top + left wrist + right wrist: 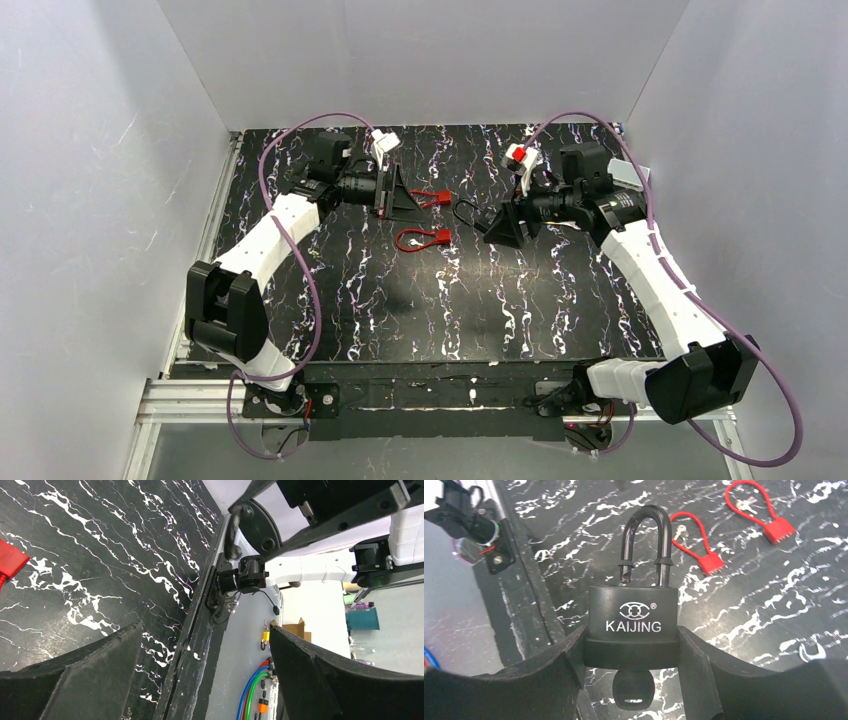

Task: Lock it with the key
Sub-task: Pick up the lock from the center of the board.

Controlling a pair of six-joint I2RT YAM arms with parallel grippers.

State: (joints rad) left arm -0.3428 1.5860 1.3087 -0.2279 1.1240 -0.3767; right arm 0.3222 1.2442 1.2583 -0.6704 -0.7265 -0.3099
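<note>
A black padlock (pixel 633 617) marked KAIJING sits upright between the pads of my right gripper (pixel 631 647), which is shut on its body. Its black key (pixel 633 692) hangs from the keyhole underneath. The shackle (pixel 646 517) is raised: its left leg ends just above the body, while its right leg goes in. In the top view the right gripper (pixel 505 225) hovers at the back right with the shackle (pixel 466 214) pointing left. My left gripper (pixel 400 195) stands open and empty at the back left; its fingers (pixel 100 660) are wide apart.
Two red cable locks with small keys lie on the black marbled table, one (pixel 433 198) beside the left gripper and one (pixel 420 238) nearer the middle. They also show in the right wrist view (pixel 711 562) (pixel 780 530). Grey walls enclose the table.
</note>
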